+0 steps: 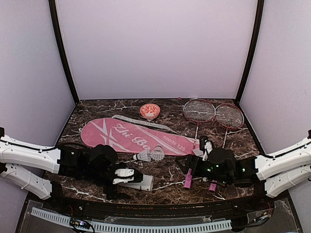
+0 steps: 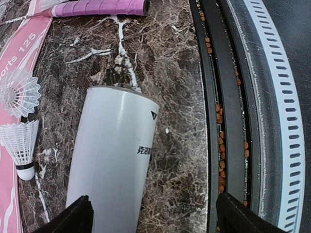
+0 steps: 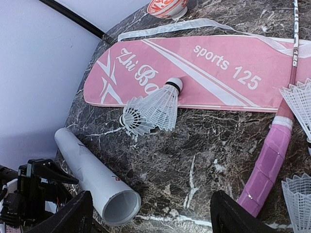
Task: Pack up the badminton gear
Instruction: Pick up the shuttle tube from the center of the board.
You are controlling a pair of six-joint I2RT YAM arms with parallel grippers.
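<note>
Packing looks barely begun. The left tool, jaws apart, hovers over the white tube; closing on it likely comes next. The right tool, also spread, holds nothing.

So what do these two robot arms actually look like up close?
The left arm and right arm have smooth white shells, black joints and black wrist blocks. Thin dark cables run along the white parts. Tiny green lights glow on the right one. The fingers are matte black.

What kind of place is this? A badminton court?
Probably a robot test booth, not a court: plain white walls box in a marbled table, with a robot's left arm and right arm reaching across it.
</note>
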